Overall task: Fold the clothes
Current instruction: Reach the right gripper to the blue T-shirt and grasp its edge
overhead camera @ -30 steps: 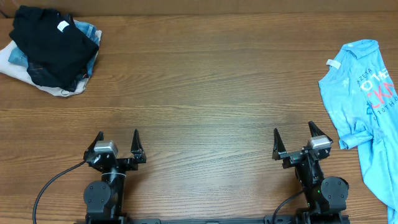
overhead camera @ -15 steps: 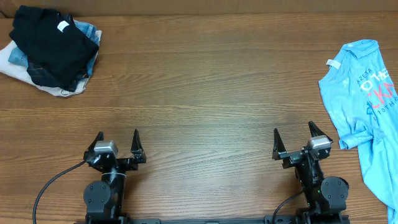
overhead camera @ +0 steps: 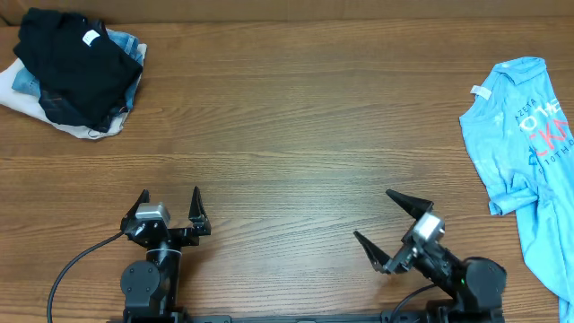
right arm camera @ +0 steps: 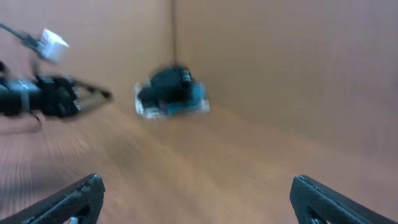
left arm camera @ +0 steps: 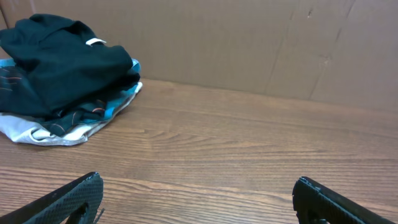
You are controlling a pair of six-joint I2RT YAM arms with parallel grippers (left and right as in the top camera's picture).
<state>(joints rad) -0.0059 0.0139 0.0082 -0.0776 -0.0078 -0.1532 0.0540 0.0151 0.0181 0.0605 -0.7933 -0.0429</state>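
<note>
The clothes, a light sky-blue shirt (overhead camera: pixel 525 135) with white and pink lettering, lie crumpled at the table's right edge, partly cut off by the overhead frame. No wrist view shows them. My right gripper (overhead camera: pixel 372 213) stands open near the front edge, turned leftward and away from the shirt, with nothing between its fingers. In its own blurred view the right gripper (right arm camera: pixel 196 180) is over bare wood. My left gripper (overhead camera: pixel 170 202) is open at the front left, far from the shirt. It also holds nothing in its own view, left gripper (left arm camera: pixel 198 183).
A pile of a black garment with a white tag on denim and white fabrics (overhead camera: pixel 76 76) sits at the far left corner, pile (left arm camera: pixel 62 74), pile (right arm camera: pixel 171 93). A cardboard wall (left arm camera: pixel 249 43) backs the table. The left arm (right arm camera: pixel 43 99) shows in the right wrist view.
My right arm has swung to the left, so its open gripper now points toward the table's far left. The left arm and the shirt have not moved.
</note>
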